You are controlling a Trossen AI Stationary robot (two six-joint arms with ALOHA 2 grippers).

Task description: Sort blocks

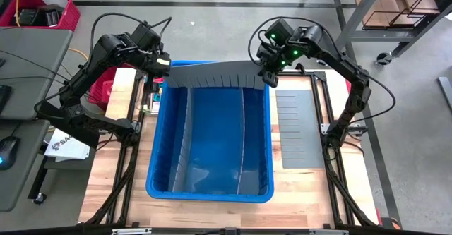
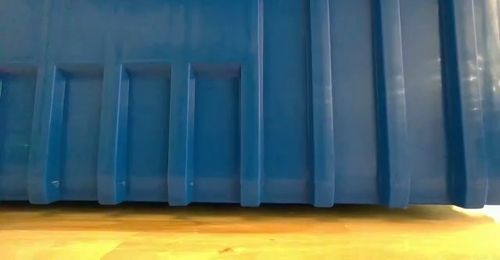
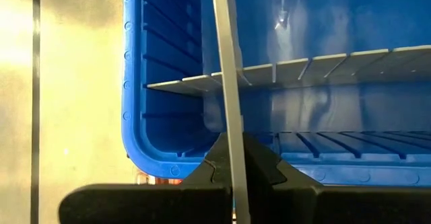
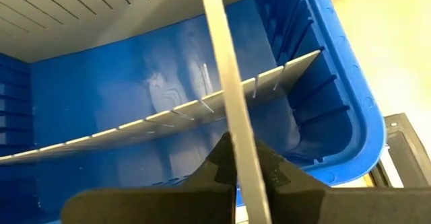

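Your left gripper (image 3: pixel 232 177) is squeezed tight on one end of a thin grey panel (image 1: pixel 212 73). Your right gripper (image 4: pixel 246 173) pinches the other end. You hold it across the far end of the big blue bin (image 1: pixel 159 185). You can see no blocks anywhere.

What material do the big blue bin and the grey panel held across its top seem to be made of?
Large blue bin: likely moulded plastic, glossy, with ribbed walls and soft reflections. Thin grey slotted divider panel: probably matte plastic sheet, with evenly cut slots; it could be another thin sheet material.
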